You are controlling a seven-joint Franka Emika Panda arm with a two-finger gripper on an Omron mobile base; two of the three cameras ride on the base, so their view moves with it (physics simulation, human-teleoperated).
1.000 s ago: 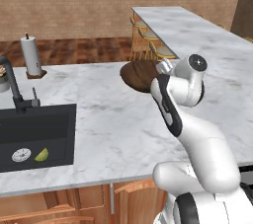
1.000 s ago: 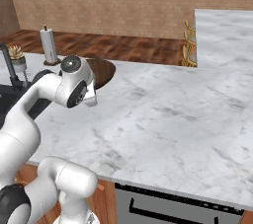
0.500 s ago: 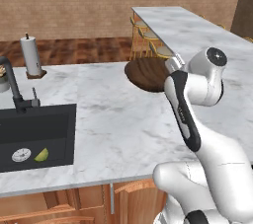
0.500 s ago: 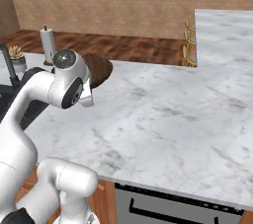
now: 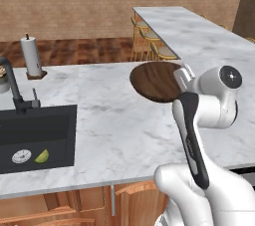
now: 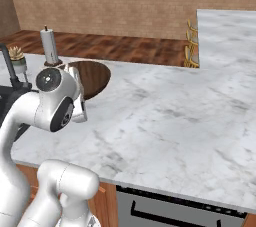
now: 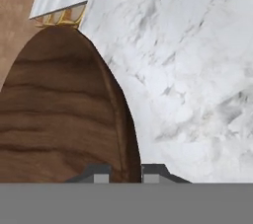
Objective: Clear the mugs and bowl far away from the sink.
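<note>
- Bowl [image 5: 157,81] now at centre right of the left base view, shifted rightward across the counter [image 5: 99,115] from half a second ago, away from the sink [image 5: 35,138] at lower left.
- Gripper [image 7: 125,172] fingers pinching the bowl's rim, one tip on each side, at bottom centre of the hand view.
- Bowl appears lifted clear of the marble.
- Green item [image 5: 42,156] in the basin, a lime wedge.
- Judgement: transport under way, placement outstanding.

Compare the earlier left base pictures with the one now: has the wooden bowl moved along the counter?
Yes. The bowl, pinched at its rim by the gripper, has travelled right, away from the sink and paper towel roll, which kept their places in that view.
</note>
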